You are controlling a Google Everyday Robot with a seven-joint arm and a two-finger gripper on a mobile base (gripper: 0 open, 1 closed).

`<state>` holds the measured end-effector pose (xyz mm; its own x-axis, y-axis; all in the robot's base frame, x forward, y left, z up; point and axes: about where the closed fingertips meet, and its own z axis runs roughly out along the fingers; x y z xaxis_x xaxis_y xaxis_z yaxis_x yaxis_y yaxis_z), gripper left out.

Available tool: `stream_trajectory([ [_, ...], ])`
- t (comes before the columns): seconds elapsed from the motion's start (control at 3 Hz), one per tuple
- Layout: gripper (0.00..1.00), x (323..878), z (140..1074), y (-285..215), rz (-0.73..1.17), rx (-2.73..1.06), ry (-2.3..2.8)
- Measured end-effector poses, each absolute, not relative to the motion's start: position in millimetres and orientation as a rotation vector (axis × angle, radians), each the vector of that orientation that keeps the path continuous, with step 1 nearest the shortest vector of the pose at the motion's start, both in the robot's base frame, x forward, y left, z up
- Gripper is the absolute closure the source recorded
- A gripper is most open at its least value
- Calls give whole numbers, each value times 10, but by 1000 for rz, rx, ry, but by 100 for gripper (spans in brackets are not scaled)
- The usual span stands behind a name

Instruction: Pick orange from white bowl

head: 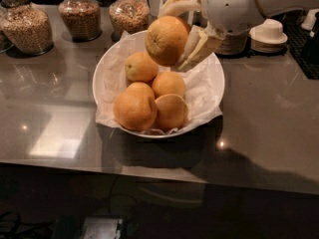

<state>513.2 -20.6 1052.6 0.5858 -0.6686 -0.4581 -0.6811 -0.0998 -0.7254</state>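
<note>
My gripper point(182, 26) is shut on one orange point(167, 40) and holds it in the air above the back of the white bowl point(212, 91). The orange sits between the pale fingers point(199, 46), one above it and one at its right. The white arm reaches in from the upper right. The bowl is wide and lined with crinkled white paper. Several other oranges lie in it, among them a large one at the front left point(134, 109) and one at the back left point(141, 66).
The bowl stands on a dark grey glossy counter point(55, 118). Three glass jars of grain stand along the back left point(26, 26). Stacked small white dishes point(269, 34) stand at the back right. The counter's front edge runs along the bottom.
</note>
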Motion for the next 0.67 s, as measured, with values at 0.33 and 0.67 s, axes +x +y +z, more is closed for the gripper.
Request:
stream_trajectory([
  [0.33,100,5013,10678,-192,85,-1761,1014],
  [0.67,100,4547,11081,-240,162,-1694,802],
])
